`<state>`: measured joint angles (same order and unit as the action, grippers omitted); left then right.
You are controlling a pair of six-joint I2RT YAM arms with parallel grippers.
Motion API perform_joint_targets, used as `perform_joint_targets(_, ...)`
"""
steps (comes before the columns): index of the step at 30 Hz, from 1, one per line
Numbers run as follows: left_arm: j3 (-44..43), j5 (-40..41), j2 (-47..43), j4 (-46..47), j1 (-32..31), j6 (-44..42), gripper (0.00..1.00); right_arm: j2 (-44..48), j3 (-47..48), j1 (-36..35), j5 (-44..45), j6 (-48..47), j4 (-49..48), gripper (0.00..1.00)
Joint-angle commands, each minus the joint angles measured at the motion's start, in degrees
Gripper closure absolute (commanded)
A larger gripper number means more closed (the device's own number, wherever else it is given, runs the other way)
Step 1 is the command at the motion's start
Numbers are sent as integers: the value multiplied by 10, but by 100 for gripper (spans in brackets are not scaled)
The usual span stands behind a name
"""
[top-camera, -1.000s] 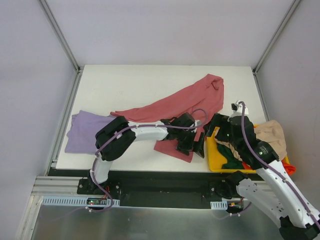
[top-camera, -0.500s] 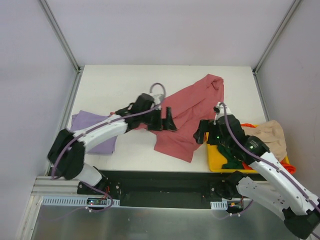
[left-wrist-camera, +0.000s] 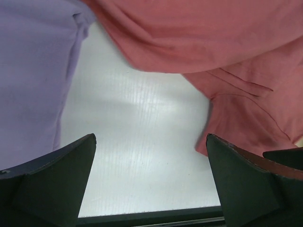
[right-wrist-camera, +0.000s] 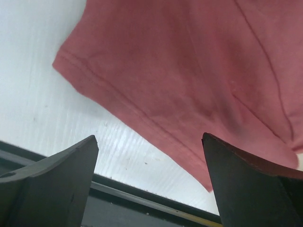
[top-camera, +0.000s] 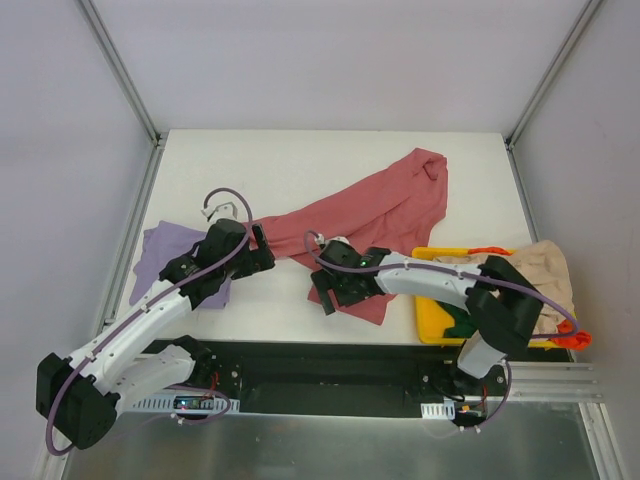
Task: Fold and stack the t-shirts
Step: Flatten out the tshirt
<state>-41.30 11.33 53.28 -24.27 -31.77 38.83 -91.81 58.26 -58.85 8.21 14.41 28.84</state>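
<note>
Dusty pink-red cotton, the big t-shirt (top-camera: 370,205), sprawls unfolded in a long diagonal from the middle of the tabletop (top-camera: 300,160) up to the upper right of the overhead view, bunched and twisted along its length. One loose corner hangs down toward the lower centre, near the front edge. To its left, touching its lower-left tip, the lavender t-shirt (top-camera: 160,260) lies as a flat, compact patch. It looks like the first folded piece, though how tidy the fold is cannot be told. At the lower right the yellow bin (top-camera: 428,310) holds more tees: a beige one (top-camera: 545,265) draped over its far side, a dark green one (top-camera: 462,325) inside, and an orange-red one (top-camera: 580,340) poking out at the corner. The left hand (top-camera: 262,252) hovers with fingers spread wide and empty over the bare strip between the lavender tee and the pink one. The right hand (top-camera: 322,293) is likewise wide open and holds nothing, poised just above the pink shirt's near hem corner. By my reading the task is at an early stage: at most one shirt is finished, the pink one needs spreading flat before any fold, and the binned ones are untouched.
</note>
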Motion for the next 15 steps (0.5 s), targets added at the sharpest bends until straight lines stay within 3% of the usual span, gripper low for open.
perform_joint_targets(1, 5, 72, -15, -38, 11, 18, 1, -56, 42, -1, 18, 55, 7, 7)
perform_joint_targets(7, 2, 93, -17, -52, 14, 23, 1, -101, 43, 0, 49, 92, 46, 12)
perform_joint_targets(9, 1, 94, -17, -52, 15, 24, 1, -108, 34, 4, 64, 104, 58, 19)
perform_joint_targets(10, 1, 95, -18, -53, 16, 25, 1, -112, 30, 14, 66, 108, 58, 24)
perform_joint_targets(15, -2, 95, -18, -53, 20, 24, 1, -118, 19, 100, 100, 92, 54, 72)
